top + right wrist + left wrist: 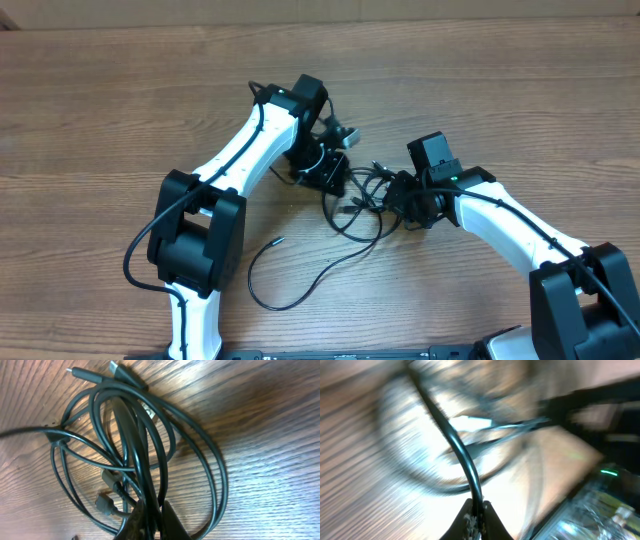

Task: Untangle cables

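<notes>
Near me, one loose end of the thin black bendy cables (131, 440) trails on the brown wooden tabletop (100, 120). Further in, the knot (362, 200) sits between both white arms (250, 145). The right jaws pinch several loops. The left jaws pinch one strand. If they pull apart hard, the knot could tighten or a plug (103, 504) could snag.

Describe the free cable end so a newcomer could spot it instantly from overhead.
On the wooden table, find the tangle of black cables between the left gripper and right gripper. One strand leaves it toward the near edge, loops round beside the left arm's base, and ends in a silver-tipped plug: the only plug lying alone on bare wood.
</notes>
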Robot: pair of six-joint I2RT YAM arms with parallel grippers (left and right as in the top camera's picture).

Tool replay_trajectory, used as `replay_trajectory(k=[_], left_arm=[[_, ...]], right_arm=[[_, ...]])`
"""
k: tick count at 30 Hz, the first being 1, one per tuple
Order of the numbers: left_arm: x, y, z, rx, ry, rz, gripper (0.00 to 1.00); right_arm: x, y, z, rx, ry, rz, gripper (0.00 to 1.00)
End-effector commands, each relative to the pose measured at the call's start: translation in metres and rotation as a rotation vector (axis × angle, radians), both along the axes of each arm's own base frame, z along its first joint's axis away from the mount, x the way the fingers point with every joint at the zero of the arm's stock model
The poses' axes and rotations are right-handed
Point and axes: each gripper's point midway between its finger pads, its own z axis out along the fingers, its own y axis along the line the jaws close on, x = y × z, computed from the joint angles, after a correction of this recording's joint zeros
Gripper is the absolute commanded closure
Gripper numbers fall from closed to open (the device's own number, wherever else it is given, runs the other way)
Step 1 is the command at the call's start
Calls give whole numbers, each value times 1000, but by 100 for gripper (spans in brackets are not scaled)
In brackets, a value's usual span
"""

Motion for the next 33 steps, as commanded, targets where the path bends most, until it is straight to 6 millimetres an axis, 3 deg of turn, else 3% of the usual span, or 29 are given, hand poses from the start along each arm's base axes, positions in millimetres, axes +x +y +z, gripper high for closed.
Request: replay_trajectory(k=[1,4,9,14,17,20,21,24,29,33], left_arm=[[21,41,-5,268,-104,104,96],[27,36,-5,254,-111,151,96],[29,6,-2,144,-122,139,96],[20,-25,-17,77,-87,89,95],[15,-41,-37,63,-70,56,93],[15,-39,-55,107,-69,47,90],[17,-35,-59,132,-77,48,80],[19,-28,-70,179,-85,48,69],[15,-27,-82,201,-63,40,65],[12,-24,-83,215,-48,37,69]], right_arm=[[10,-8,1,-54,-33,-21,96],[13,-20,0,-79,-32,-52,96],[9,-49,-5,-104,28,-130,96],[-2,-60,-8,-121,85,-151,96],[-9,-61,-9,-126,111,-148,96],[-9,-61,-10,-127,114,-147,96],[-9,-61,-10,-127,113,-147,96],[-9,-61,-10,-127,113,-147,96],[-9,-61,-10,-127,113,-147,96],[-9,-61,-10,-127,114,-147,96]])
